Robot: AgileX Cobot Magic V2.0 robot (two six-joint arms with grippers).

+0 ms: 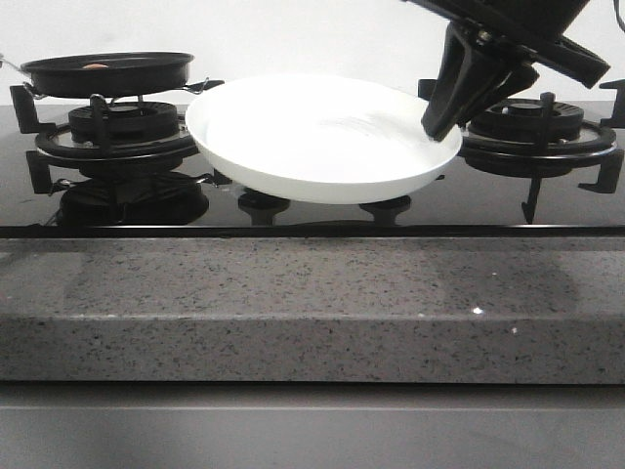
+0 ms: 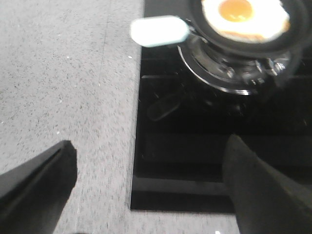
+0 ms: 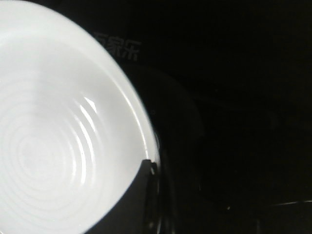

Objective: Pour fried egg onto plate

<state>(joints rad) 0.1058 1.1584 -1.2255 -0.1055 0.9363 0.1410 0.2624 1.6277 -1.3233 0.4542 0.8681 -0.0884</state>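
The white plate (image 1: 322, 137) hangs tilted above the black hob, between the two burners. My right gripper (image 1: 444, 122) is shut on its right rim; in the right wrist view one finger (image 3: 141, 195) lies over the rim of the plate (image 3: 58, 126). The fried egg (image 2: 243, 17), white with an orange yolk, lies in the black frying pan (image 1: 107, 73) on the left burner. The pan's pale handle (image 2: 160, 31) points toward the counter. My left gripper (image 2: 151, 165) is open and empty, over the hob's edge and short of the pan. It does not show in the front view.
The right burner grate (image 1: 542, 132) stands behind the right arm. Two hob knobs (image 1: 264, 205) sit below the plate. A grey speckled counter (image 1: 312, 293) runs along the front and beside the hob (image 2: 63, 87).
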